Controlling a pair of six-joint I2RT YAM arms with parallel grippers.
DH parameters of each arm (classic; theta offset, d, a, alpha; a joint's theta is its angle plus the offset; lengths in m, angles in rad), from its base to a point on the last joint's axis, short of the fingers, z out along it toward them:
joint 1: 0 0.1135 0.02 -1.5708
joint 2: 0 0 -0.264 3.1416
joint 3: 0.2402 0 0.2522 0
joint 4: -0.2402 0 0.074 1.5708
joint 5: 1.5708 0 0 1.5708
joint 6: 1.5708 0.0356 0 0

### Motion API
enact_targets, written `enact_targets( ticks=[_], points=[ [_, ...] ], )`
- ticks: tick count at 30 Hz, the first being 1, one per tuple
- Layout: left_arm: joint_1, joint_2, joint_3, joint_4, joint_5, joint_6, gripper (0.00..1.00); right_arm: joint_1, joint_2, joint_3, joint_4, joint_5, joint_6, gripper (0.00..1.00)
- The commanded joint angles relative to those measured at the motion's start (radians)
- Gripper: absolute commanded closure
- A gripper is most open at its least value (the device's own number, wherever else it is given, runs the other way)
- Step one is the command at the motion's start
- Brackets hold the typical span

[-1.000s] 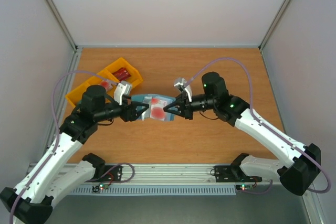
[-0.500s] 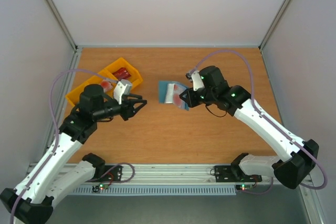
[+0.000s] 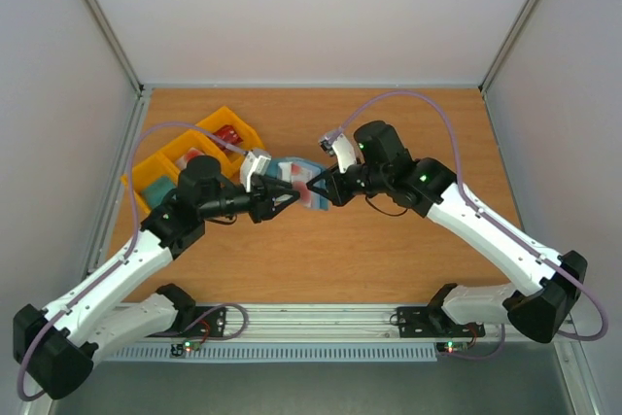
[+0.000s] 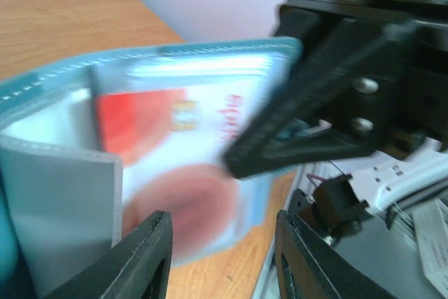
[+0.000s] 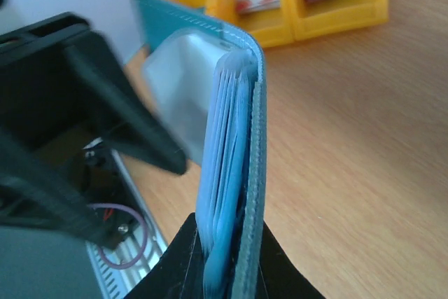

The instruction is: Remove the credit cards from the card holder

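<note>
While both arms are reaching toward the middle, the wooden desk is lying inside pale walls on three sides. A yellow tray is sitting at the left rear, and two of its compartments are holding red items. The card holder is hanging above mid-desk, well apart from the tray. The right gripper is pinching its edge with jaws pressed together. The holder is standing open, with pale sleeves stacked inside. A credit card with red markings is showing in a clear pocket. It is facing the left gripper, whose jaws are standing apart just before it. Contact there cannot be determined.
</note>
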Motion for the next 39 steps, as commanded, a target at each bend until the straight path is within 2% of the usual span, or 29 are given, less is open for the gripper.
enact_targets(
  ticks=[1,4,7,10,14,20,23,27,32,36,39],
  points=[
    [-0.003,-0.016,-0.004,-0.023,-0.178,0.0,0.57,0.003,-0.034,-0.012,0.076,-0.139,-0.047,0.99],
    [0.016,-0.03,0.006,-0.108,-0.291,0.028,0.59,0.002,-0.054,-0.016,0.078,-0.199,-0.09,0.99],
    [0.053,-0.047,-0.001,-0.12,-0.275,0.025,0.65,0.002,-0.081,-0.026,0.071,-0.239,-0.148,0.99],
    [0.067,-0.07,-0.03,-0.028,-0.106,0.012,0.65,0.001,-0.096,-0.037,0.058,-0.299,-0.203,0.99],
    [0.068,-0.08,-0.087,0.274,0.191,-0.062,0.63,0.001,-0.111,-0.054,0.093,-0.392,-0.229,0.99],
    [0.067,-0.091,-0.084,0.289,0.331,-0.073,0.66,0.002,-0.131,-0.065,0.128,-0.416,-0.256,0.99],
    [0.068,-0.099,-0.09,0.293,0.34,-0.073,0.66,0.001,-0.128,-0.064,0.123,-0.456,-0.288,0.99],
    [0.071,-0.111,-0.081,0.279,0.348,-0.041,0.67,-0.023,-0.141,-0.069,0.104,-0.435,-0.33,0.99],
    [0.071,-0.131,-0.033,0.128,0.22,0.053,0.63,-0.077,-0.134,-0.061,0.132,-0.396,-0.273,0.99],
    [0.072,-0.147,0.0,-0.002,0.094,0.139,0.62,-0.093,-0.115,-0.059,0.168,-0.248,-0.207,0.99],
    [0.078,-0.159,0.009,-0.018,0.065,0.157,0.61,-0.111,-0.086,-0.033,0.142,-0.093,-0.157,0.99]
  ],
)
